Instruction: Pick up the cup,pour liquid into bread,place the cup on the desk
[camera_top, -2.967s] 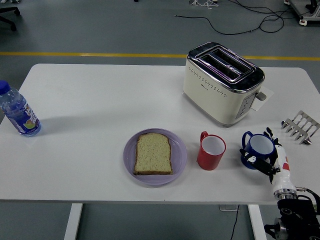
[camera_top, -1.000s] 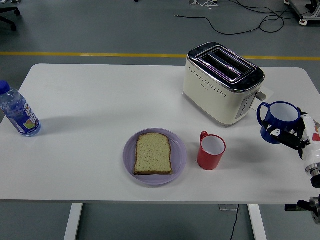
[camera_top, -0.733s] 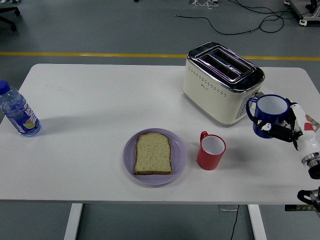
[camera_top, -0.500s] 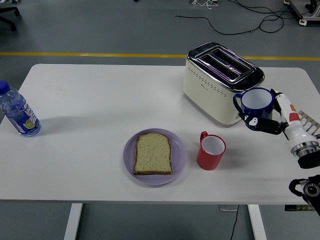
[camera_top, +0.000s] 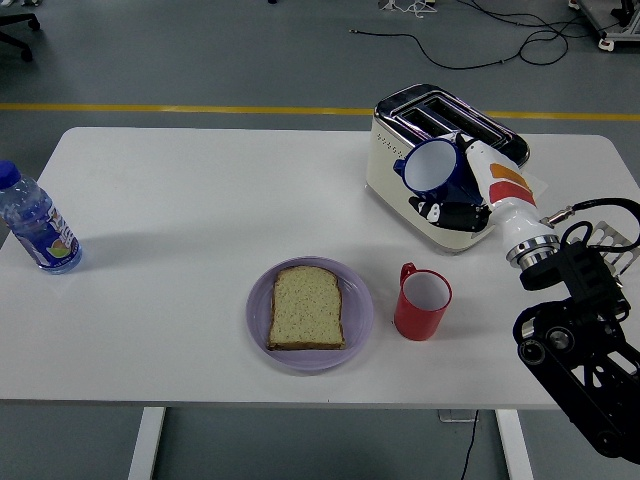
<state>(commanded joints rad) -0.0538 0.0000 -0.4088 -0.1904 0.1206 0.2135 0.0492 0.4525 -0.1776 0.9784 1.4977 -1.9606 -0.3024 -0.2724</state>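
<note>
A blue cup (camera_top: 435, 168) with a white inside is held in the air in front of the toaster, tipped toward the left. My right hand (camera_top: 455, 200) is shut on it, fingers wrapped around its body. A slice of bread (camera_top: 307, 308) lies on a lilac plate (camera_top: 358, 312) near the table's front edge, well to the lower left of the blue cup. A red cup (camera_top: 421, 301) stands upright just right of the plate. The left arm does not show.
A cream and chrome toaster (camera_top: 445, 165) stands at the back right, right behind the held cup. A water bottle (camera_top: 36, 222) stands at the far left edge. A metal rack (camera_top: 610, 235) lies at the right edge, partly behind my arm.
My right hand lifted the blue cup off the table at the right, carried it up and left in front of the toaster, and has begun tipping it leftward.
</note>
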